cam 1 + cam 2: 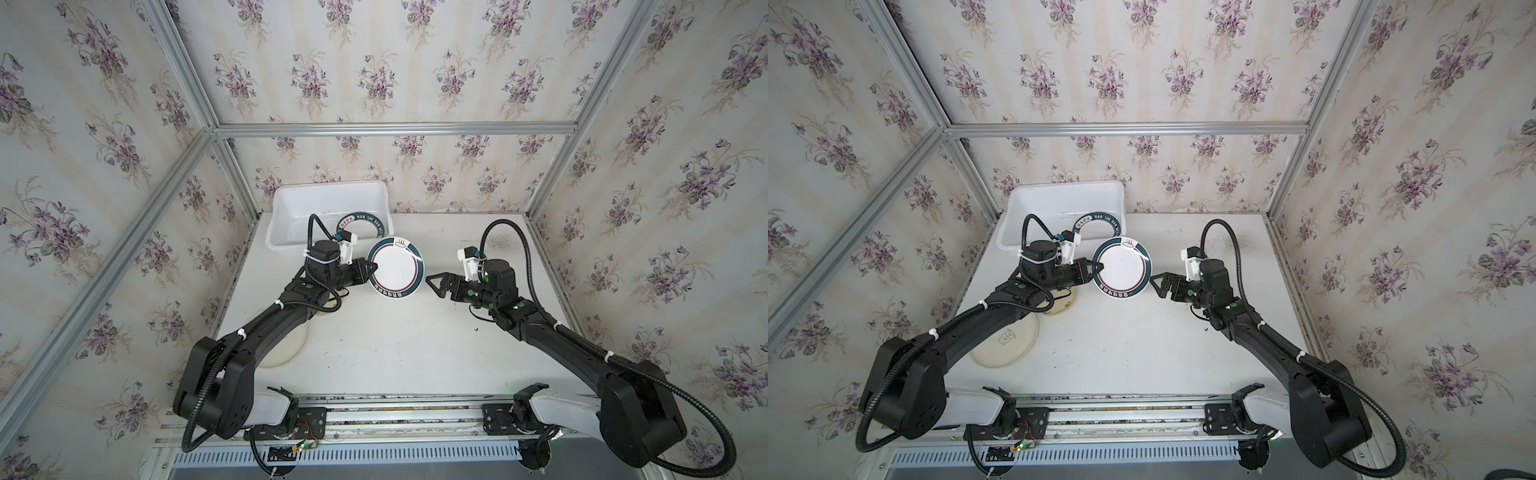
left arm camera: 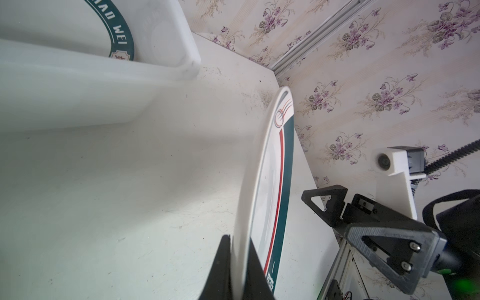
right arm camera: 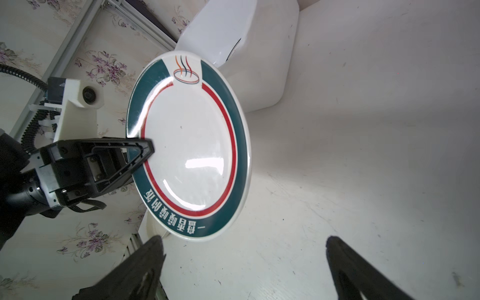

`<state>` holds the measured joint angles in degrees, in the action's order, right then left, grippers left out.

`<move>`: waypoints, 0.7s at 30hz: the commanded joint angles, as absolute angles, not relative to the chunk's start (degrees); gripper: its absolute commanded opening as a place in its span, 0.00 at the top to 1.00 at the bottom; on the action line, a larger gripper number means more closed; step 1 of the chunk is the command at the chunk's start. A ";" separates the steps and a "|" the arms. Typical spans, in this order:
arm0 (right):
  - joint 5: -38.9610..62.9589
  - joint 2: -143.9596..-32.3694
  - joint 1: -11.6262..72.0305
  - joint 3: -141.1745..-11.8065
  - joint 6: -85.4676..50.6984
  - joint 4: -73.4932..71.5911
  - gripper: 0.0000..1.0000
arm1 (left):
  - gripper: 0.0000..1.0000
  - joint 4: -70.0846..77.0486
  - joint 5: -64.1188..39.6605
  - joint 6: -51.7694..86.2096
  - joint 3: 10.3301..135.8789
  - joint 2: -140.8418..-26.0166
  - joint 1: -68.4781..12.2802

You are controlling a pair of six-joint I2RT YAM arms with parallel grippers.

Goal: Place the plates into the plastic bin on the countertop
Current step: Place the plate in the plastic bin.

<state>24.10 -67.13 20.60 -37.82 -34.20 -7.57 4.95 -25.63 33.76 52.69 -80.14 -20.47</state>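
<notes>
My left gripper [image 1: 372,269] [image 2: 239,240] is shut on the rim of a white plate [image 1: 397,268] [image 1: 1121,268] [image 3: 192,145] with a dark-green band and a red ring. It holds the plate tilted above the countertop [image 1: 415,345], just off the plastic bin's [image 1: 328,187] [image 2: 78,91] near right corner. A second green-rimmed plate with lettering [image 1: 361,220] [image 2: 117,26] lies inside the bin. My right gripper [image 1: 434,286] [image 3: 242,241] stands open just right of the held plate, apart from it, with nothing between its fingers.
Two cream plates lie on the countertop under my left arm: a large one [image 1: 1005,343] and a smaller one [image 1: 1061,301], both partly hidden. Aluminium frame rails [image 1: 395,129] and wallpapered walls close in the back and sides.
</notes>
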 commanded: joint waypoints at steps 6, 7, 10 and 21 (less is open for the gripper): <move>10.75 -59.33 20.49 -38.10 -28.27 -1.41 0.00 | 1.00 4.91 -24.67 34.33 64.81 -85.61 -17.73; 9.88 -58.86 20.39 -38.31 -27.56 -0.63 0.01 | 1.00 4.50 -23.72 33.90 66.91 -86.75 -17.22; 8.80 -58.77 20.31 -39.56 -26.19 0.91 0.01 | 1.00 3.20 -20.98 32.74 73.89 -91.48 -15.41; 7.26 -61.41 19.91 -43.00 -24.39 3.17 0.01 | 1.00 -0.75 -24.09 36.55 100.07 -115.11 -6.75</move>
<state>8.64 -61.10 19.90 -42.24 -25.58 3.57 -0.82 -22.41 35.31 96.16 -112.46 -7.46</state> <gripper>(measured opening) 0.993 0.097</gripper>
